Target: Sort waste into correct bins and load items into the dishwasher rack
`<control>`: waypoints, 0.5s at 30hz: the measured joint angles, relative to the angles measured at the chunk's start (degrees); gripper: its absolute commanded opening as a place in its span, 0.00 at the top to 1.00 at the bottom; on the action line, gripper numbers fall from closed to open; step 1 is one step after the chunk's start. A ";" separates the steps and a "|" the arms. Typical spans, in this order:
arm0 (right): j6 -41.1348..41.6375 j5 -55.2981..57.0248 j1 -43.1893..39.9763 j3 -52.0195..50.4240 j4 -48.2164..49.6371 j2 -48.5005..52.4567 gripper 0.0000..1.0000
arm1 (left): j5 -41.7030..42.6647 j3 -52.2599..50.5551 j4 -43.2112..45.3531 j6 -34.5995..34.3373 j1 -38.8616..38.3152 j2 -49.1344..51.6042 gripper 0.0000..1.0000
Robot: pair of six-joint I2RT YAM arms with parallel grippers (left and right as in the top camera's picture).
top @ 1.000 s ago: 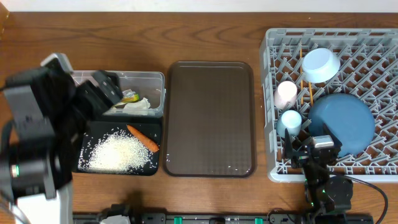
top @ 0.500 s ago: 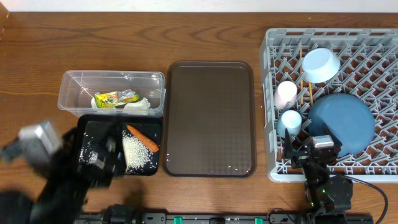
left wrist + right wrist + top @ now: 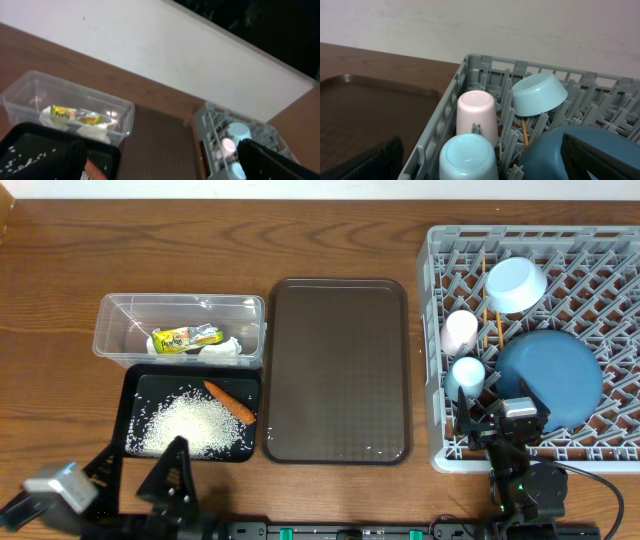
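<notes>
One carrot (image 3: 230, 402) beside rice (image 3: 188, 426) in black tray (image 3: 150, 385)

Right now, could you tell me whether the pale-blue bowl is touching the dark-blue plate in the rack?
Apart. The overhead view shows bare lattice of the rack between the pale-blue bowl and the dark-blue plate.

Overhead view: bright, even light from above; short, soft shadows on the table (image 3: 200, 250); small glints on the clear box (image 3: 180, 308) rim and the brown tray (image 3: 340, 370); left claw (image 3: 140, 465) smeared. Left wrist view: dim, soft-focused, tilted; upper right corner dark. Right wrist view: diffuse light; right claw (image 3: 480, 167) dark and unfocused at the lower corners.
</notes>
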 measured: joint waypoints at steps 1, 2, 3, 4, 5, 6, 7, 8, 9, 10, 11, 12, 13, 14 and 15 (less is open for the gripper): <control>0.00 0.00 0.00 0.00 -0.04 0.00 0.01 | -0.13 -2.75 1.92 0.02 0.00 -1.01 0.02; 0.00 0.00 0.00 0.00 -0.04 0.00 0.01 | -0.37 -5.81 4.81 0.04 0.00 -2.08 0.02; 0.00 0.00 0.00 0.00 -0.02 0.00 0.01 | -0.46 -8.22 6.56 0.00 0.00 -2.82 0.02; 0.00 0.00 0.00 0.00 -0.04 0.00 0.01 | -0.57 -11.26 9.35 0.02 0.00 -3.85 0.02; 0.00 0.00 0.00 0.00 -0.02 0.00 0.01 | -0.63 -13.18 10.45 0.02 0.00 -4.48 0.02; 0.00 0.02 0.00 0.00 0.02 0.00 0.01 | -0.66 -15.93 12.52 0.00 0.00 -5.51 0.02; 0.00 0.00 0.00 0.00 0.00 0.00 0.01 | -0.68 -18.23 14.21 0.02 0.00 -6.47 0.02; 0.00 0.00 0.00 0.00 -0.02 0.00 0.01 | -0.68 -20.26 15.52 0.02 0.00 -7.37 0.02; 0.00 0.00 0.00 0.00 0.00 0.00 0.01 | -0.66 -22.53 17.25 0.00 0.00 -8.39 0.02; 0.00 0.00 0.00 0.00 -0.04 0.00 0.01 | -0.68 -24.87 19.58 0.02 0.00 -9.55 0.02; 0.00 0.00 0.00 0.00 -0.02 0.00 0.01 | -0.68 -26.27 20.55 0.00 0.00 -10.29 0.02; 0.00 0.00 0.00 0.00 0.00 0.00 0.01 | -0.66 -28.00 22.38 0.02 0.00 -11.21 0.02; 0.00 0.00 0.00 0.00 -0.02 0.00 0.01 | -0.66 -29.79 24.39 0.02 0.00 -12.20 0.02; 0.00 0.00 0.00 0.00 -0.04 0.00 0.01 | -0.68 -31.36 25.97 0.00 0.00 -13.09 0.02; 0.00 0.00 0.00 0.00 -0.02 0.00 0.01 | -0.66 -32.81 27.69 0.02 0.00 -13.92 0.02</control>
